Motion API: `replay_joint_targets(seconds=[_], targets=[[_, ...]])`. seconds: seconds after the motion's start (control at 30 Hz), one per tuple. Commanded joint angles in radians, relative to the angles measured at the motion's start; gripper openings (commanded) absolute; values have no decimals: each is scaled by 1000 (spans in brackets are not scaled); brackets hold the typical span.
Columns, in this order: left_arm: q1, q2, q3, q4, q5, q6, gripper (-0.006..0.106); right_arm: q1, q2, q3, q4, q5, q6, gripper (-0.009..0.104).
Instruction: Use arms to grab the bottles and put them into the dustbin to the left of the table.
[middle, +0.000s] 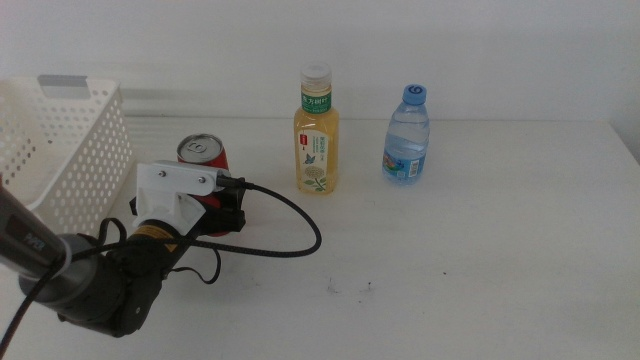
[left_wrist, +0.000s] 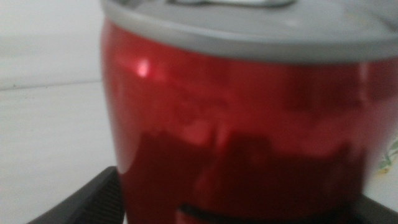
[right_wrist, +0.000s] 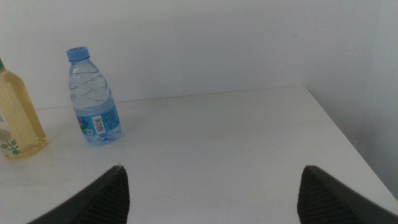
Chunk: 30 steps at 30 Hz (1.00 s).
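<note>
Beside the white dustbin (middle: 70, 150), the left pincer (middle: 222, 212) stands open around a glossy, silver-topped red cola can (middle: 204, 156).

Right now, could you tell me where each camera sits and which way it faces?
Middle view: above the table, looking forward and down at the dustbin, can, tea bottle and water bottle; the left arm shows.
Left wrist view: on the left arm, close against the can; its jaws flank the can.
Right wrist view: on the waiting right arm, facing the water bottle; the open right gripper shows.
Shared: the can in middle and left wrist views; both bottles in middle and right wrist views.
</note>
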Motion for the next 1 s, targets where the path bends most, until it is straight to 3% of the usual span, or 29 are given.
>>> replay_joint_targets(seconds=[0.0,0.13,0.23,0.43,0.6,0.8,0.97], targets=[[2,15,-22,-17,2,0,91,-7,-5,6,-12,-10,-2,91],[2,33,-37,-24,8,0,90,-7,-5,6,-12,-10,-2,91],[2,42,-46,-17,8,0,82,-7,-5,6,-12,-10,-2,91],[2,35,-45,-17,10,53,40,-7,-5,6,-12,-10,-2,91],[-4,-100,-30,-17,214,39,16,-7,-5,6,-12,-10,-2,91],[-11,-385,-64,-17,681,-37,14,-7,-5,6,-12,-10,-2,91],[11,-520,-216,6,1178,-24,14,-7,-5,6,-12,-10,-2,91]])
